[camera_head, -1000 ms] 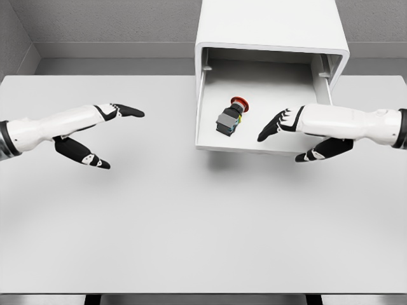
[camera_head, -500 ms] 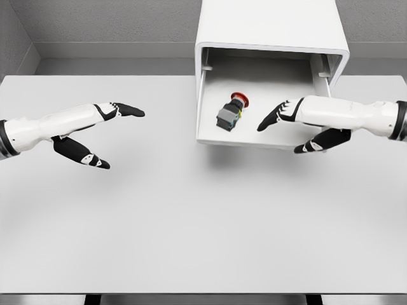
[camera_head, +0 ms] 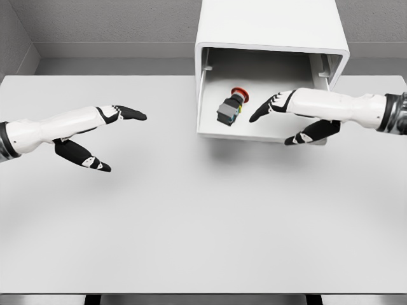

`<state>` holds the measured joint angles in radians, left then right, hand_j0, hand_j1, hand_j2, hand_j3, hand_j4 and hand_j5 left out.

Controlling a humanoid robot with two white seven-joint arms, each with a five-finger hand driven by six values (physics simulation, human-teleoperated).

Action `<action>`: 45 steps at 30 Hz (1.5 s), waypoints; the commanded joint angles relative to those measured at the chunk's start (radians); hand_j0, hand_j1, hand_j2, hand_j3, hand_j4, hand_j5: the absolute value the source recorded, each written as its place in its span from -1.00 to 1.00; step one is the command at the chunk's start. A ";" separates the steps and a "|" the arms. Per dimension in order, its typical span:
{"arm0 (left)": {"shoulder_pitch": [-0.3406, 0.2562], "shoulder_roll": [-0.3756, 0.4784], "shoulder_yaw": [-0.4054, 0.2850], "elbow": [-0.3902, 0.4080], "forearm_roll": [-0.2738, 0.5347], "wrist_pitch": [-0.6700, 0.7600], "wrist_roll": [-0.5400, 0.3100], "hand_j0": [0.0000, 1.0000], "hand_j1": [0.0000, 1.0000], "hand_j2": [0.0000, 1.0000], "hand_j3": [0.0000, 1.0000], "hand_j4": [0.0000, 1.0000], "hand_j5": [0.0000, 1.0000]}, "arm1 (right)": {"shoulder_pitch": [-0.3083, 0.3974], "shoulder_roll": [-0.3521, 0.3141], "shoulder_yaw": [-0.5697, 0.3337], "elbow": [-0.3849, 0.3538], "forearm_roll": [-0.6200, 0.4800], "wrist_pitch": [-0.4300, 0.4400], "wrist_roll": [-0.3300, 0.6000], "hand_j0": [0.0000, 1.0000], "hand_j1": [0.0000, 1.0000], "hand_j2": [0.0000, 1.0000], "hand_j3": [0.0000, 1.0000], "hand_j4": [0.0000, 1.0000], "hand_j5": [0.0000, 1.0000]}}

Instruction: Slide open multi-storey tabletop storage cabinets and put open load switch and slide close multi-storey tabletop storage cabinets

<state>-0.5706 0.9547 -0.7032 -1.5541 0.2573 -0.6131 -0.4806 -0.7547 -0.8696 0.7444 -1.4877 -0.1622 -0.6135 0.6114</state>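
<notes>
Compared with the frame one second earlier, the drawer (camera_head: 210, 130) sits further back into the cabinet (camera_head: 270, 28), its front lip nearer the cabinet body, and the right hand (camera_head: 289, 117) has travelled up and to the left with it. The left hand (camera_head: 95, 136) is nearly unchanged.

The white cabinet stands at the far edge of the white table (camera_head: 191, 222), right of centre, with its drawer partly extended toward the viewer. The load switch (camera_head: 230, 109), a grey and black block with a red round cap, lies tilted on the drawer floor, left of centre, the cap pointing toward the cabinet's back.

The right hand, entering from the picture's right, has its fingers (camera_head: 264, 111) extended over the drawer just right of the switch, not touching it; the thumb (camera_head: 305, 135) lies at the drawer's front lip. The digits are apart and clasp nothing.

The left hand hovers over the table well left of the cabinet, fingers and thumb spread wide, holding nothing.
</notes>
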 commanded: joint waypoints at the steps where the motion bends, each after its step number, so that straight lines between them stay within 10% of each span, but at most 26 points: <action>1: 0.000 0.001 0.001 -0.003 0.008 0.002 -0.001 1.00 1.00 1.00 1.00 1.00 1.00 | 0.000 0.009 0.000 0.014 -0.007 0.003 -0.001 0.64 0.64 0.64 0.64 0.64 0.64; 45: 0.006 0.001 0.001 -0.038 0.008 0.002 -0.001 1.00 1.00 1.00 1.00 1.00 1.00 | -0.109 0.189 0.004 0.296 0.009 0.003 -0.001 0.60 0.60 0.60 0.60 0.60 0.60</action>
<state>-0.5645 0.9548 -0.7032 -1.5913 0.2570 -0.6131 -0.4821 -0.8636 -0.6813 0.7501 -1.1946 -0.1459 -0.6137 0.6113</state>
